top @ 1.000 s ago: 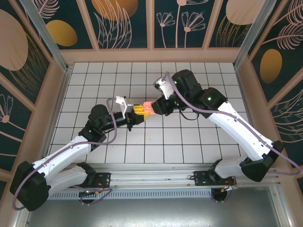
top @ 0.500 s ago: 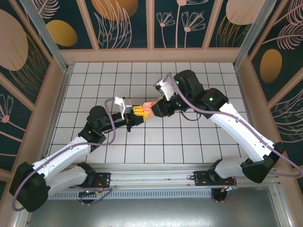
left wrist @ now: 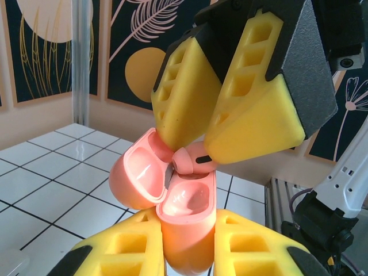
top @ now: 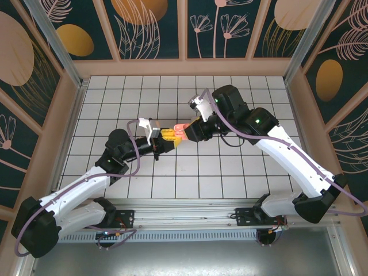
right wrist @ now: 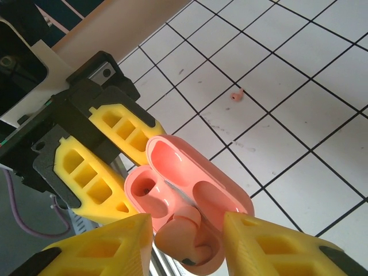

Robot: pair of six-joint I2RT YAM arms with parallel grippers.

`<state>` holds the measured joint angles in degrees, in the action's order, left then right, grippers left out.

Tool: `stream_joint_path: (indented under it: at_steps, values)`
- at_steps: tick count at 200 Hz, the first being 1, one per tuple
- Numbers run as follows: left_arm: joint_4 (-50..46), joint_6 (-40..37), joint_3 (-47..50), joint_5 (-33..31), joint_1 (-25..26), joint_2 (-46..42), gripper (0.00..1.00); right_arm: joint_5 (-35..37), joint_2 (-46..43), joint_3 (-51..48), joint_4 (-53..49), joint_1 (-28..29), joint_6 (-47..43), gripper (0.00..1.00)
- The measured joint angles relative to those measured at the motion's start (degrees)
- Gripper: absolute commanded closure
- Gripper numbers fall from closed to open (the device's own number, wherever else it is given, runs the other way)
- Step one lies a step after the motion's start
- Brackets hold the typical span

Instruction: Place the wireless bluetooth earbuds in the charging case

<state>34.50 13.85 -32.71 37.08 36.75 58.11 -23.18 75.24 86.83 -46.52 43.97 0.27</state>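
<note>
One loose pink earbud (right wrist: 236, 96) on tiles (right wrist: 299, 57).

A table (top: 115, 98) topped with square white tiles, the dark grout lines between them making a regular grid, with a pale wooden rim around the far and side edges. In the right wrist view, one tiny salmon-pink earbud (right wrist: 236, 96) lies directly on a tile, touching a grout line. A few faint dark specks (right wrist: 181, 72) mark a neighbouring tile.

Top camera looks down; wrist cameras — close, opposed — share the case (left wrist: 184, 230).
</note>
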Motion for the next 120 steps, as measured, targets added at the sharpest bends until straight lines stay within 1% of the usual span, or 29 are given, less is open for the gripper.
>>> stream_joint_path:
  at_steps: [75, 120]
  values:
    - [0.02, 0.0, 0.09, 0.02, 0.0, 0.0, 0.86, 2.6, -0.66, 0.15, 0.04, 0.0, 0.0, 0.61]
    - [1.66, -0.02, 0.09, 1.68, 0.0, 0.0, 0.85, 5.22, -2.47, 0.17, 1.11, -0.37, 0.04, 0.61]
